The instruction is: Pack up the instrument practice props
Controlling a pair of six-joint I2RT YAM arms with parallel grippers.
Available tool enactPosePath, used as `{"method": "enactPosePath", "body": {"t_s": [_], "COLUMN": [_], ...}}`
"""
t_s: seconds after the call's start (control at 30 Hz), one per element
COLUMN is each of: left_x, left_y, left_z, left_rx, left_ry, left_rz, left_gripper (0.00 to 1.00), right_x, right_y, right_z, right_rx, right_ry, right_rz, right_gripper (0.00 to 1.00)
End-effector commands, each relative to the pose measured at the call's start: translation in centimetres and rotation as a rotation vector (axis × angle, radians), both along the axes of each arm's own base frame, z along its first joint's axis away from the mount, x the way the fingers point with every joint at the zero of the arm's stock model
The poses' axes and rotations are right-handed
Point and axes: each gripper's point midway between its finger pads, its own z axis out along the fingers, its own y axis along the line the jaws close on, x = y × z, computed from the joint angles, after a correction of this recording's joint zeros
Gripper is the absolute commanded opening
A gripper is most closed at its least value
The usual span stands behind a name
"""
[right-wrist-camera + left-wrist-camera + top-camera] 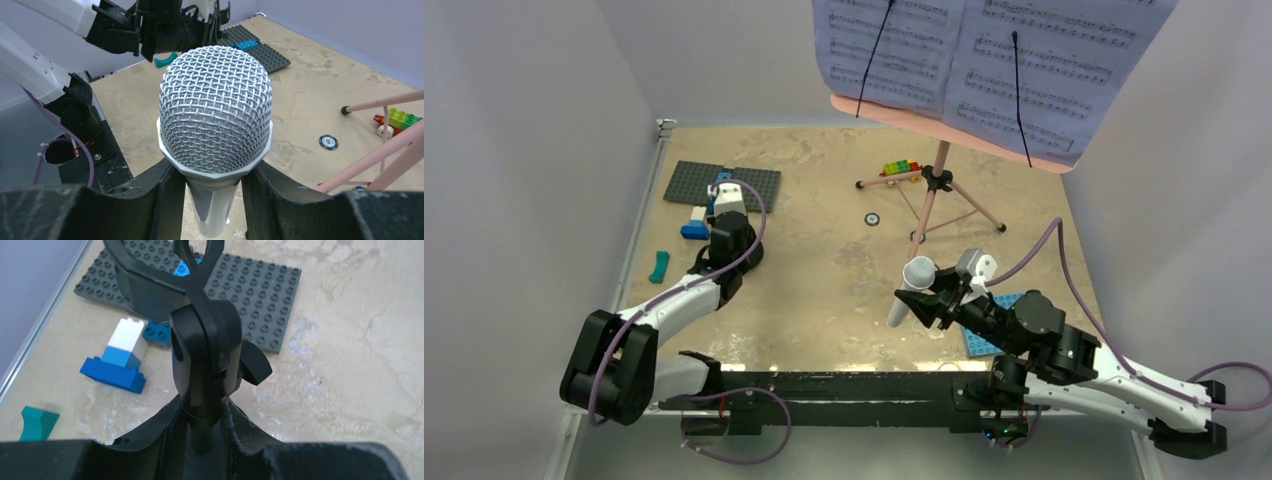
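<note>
The pink tripod music stand (931,205) stands at the back centre, and lavender sheet-music pages (984,60) lie on its desk under two black clips. My right gripper (215,175) is shut on the grey-white microphone (216,115), just under its mesh head. In the top view the microphone (914,285) hangs tilted in front of the tripod. My left gripper (205,410) is shut on the thin black mic stand (205,352), held over the table's left side by the grey plate. The stand's far end runs out of the left wrist view.
A grey studded plate (689,180) lies at the back left, with blue and white bricks (696,222) and a teal piece (659,266) near it. Coloured bricks (901,168) and a small round disc (872,219) sit by the tripod feet. A blue plate (984,342) lies under my right arm.
</note>
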Motion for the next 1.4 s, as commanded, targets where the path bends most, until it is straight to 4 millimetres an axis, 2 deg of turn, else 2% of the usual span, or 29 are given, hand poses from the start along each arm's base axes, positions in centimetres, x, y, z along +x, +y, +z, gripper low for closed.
{"method": "enactPosePath", "body": {"t_s": [0.0,0.3,0.6,0.77,0.87,1.1,1.2,1.37], "left_x": [4.4,6.3,4.0,3.6,3.3,3.6,3.5,3.7], "left_y": [-0.4,-1.6,-1.2,-0.9,-0.2,0.4,0.2,-0.8], "left_z": [7.0,5.8,3.1,1.8,0.4,-0.6,-1.5,-1.7], "left_rx": [-0.091,-0.134,-0.313,-0.34,-0.347,-0.31,-0.24,-0.097], "left_ry": [-0.21,-0.076,-0.03,-0.017,0.002,0.081,0.161,0.241], "left_rz": [-0.01,-0.006,0.116,0.162,0.227,0.321,0.335,0.353], "left_gripper": [0.0,0.0,0.0,0.0,0.0,0.0,0.0,0.0], "right_x": [-0.3,-0.5,-0.9,-1.1,-1.1,-1.0,-1.0,-1.1], "right_y": [1.0,1.4,1.1,1.2,1.2,1.1,1.1,0.4], "right_z": [2.3,2.9,3.1,2.7,2.6,2.3,2.0,1.7], "right_rx": [0.068,0.082,0.116,0.122,0.122,0.111,0.102,0.104], "right_ry": [-0.047,-0.066,-0.042,-0.027,-0.022,-0.022,-0.018,-0.013], "right_rz": [0.038,0.061,0.071,0.079,0.08,0.073,0.072,0.06], "right_gripper": [0.0,0.0,0.0,0.0,0.0,0.0,0.0,0.0]}}
